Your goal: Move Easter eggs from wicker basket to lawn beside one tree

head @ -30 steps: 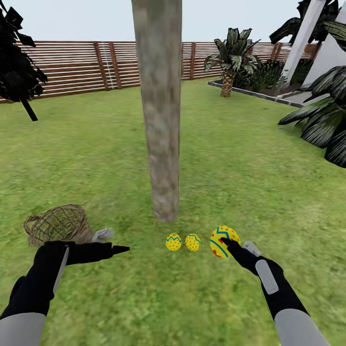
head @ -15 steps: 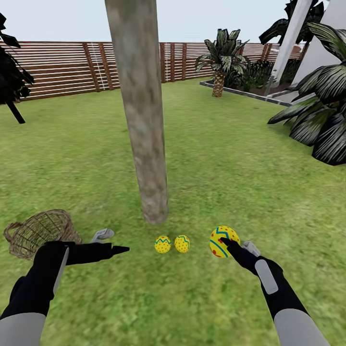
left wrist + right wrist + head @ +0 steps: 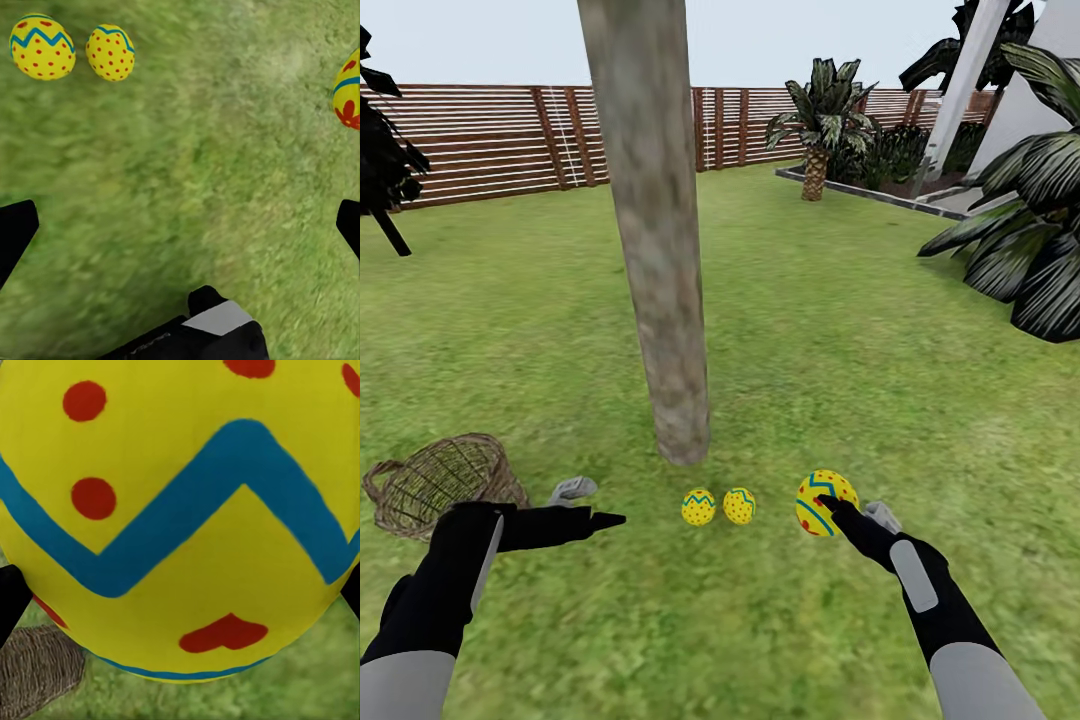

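Note:
Two Easter eggs (image 3: 698,507) (image 3: 739,505) lie side by side on the lawn (image 3: 830,340), just in front of the foot of the tree (image 3: 665,300). My right gripper (image 3: 850,507) is shut on the third egg (image 3: 822,495), held above the grass to the right of the pair. That egg (image 3: 180,510) looms large in the right wrist view. The wicker basket (image 3: 440,482) rests on the grass at the left, tilted. My left gripper (image 3: 590,505) hangs open between basket and eggs. In its wrist view the two eggs (image 3: 42,46) (image 3: 110,52) lie beyond the open gripper (image 3: 180,225).
A wooden slat fence (image 3: 490,140) closes the far side. Short palms (image 3: 820,110) and dark leafy plants (image 3: 1030,240) stand at the right by a white building (image 3: 1000,90). A black conifer (image 3: 385,160) is at the far left. Open grass lies right of the trunk.
The camera swung slightly right a second ago, so tree, basket and the two lying eggs sit further left in the picture. Both arms keep their poses; the right still holds its egg.

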Robot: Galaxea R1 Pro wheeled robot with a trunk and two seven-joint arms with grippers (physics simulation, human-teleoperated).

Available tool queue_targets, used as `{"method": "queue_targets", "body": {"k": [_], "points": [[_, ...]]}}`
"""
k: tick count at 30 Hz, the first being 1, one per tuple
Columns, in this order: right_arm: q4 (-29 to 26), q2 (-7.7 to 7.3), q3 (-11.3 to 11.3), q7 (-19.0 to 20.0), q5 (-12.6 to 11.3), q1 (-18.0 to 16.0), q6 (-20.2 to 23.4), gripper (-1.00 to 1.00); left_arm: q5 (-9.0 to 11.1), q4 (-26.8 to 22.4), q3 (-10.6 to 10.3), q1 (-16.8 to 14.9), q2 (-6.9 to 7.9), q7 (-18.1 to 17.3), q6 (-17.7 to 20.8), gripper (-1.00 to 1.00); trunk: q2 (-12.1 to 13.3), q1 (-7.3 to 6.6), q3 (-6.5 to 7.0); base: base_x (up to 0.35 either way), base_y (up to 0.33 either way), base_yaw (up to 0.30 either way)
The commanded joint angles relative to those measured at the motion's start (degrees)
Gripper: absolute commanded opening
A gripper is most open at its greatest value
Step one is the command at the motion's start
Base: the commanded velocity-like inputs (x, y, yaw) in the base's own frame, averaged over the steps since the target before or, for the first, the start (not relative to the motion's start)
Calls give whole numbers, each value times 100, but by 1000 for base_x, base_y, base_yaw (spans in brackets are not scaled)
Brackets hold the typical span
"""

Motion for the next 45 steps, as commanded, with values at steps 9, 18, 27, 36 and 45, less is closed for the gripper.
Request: {"method": "queue_targets", "body": {"k": [9, 18, 27, 36, 45], "points": [[9, 8, 893, -1621, 66, -11, -213, -100, 3, 65, 21, -5, -311, 1994, -5, 100, -366, 198, -156, 0, 0, 58], [177, 9, 1148, -2050, 67, 0, -207, -100, -52, 88, 4, -5, -509, 2062, -25, 100, -727, 396, -317, 0, 0, 0], [286, 11, 1536, -2705, 3, -52, -202, -100, -61, 92, 1, -5, -556, 2063, -26, 100, -1088, 594, -479, 0, 0, 0], [286, 11, 1564, -2674, -11, -48, -453, -100, -78, 92, -6, -5, -600, 2150, -32, 100, -1449, 791, -641, 0, 0, 0], [287, 11, 1562, -2682, 6, -48, -482, -100, 14, 92, 12, -5, -613, 2926, -35, 100, -1769, 967, -784, 0, 0, 0]]}}
